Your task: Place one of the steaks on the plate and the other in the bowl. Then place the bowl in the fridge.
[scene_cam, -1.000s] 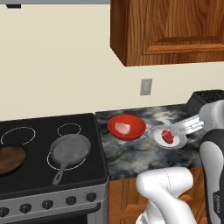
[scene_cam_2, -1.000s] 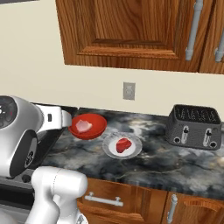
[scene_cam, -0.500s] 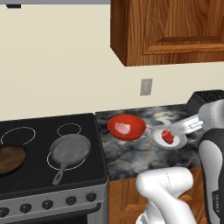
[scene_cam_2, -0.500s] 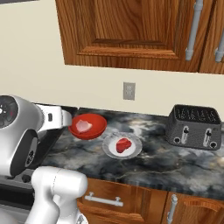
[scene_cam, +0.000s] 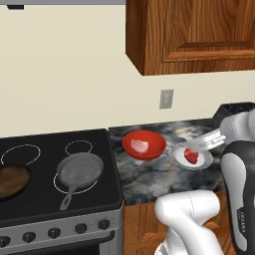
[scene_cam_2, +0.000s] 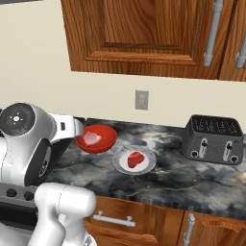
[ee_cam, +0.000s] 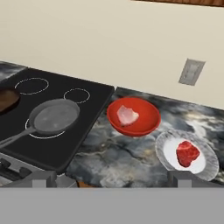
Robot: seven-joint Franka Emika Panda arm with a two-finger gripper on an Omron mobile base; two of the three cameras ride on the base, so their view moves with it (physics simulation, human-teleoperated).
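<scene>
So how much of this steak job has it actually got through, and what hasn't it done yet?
Both steaks look placed: the bright red steak lies on the plate, and the paler steak sits in the red bowl. The gripper is open and holds nothing. The bowl stands on the counter beside the stove, so carrying it to the fridge is left.

No legible text, labels, brands or numbers were visible; faint lettering on the robot arm [scene_cam: 241, 217] was unreadable.
</scene>
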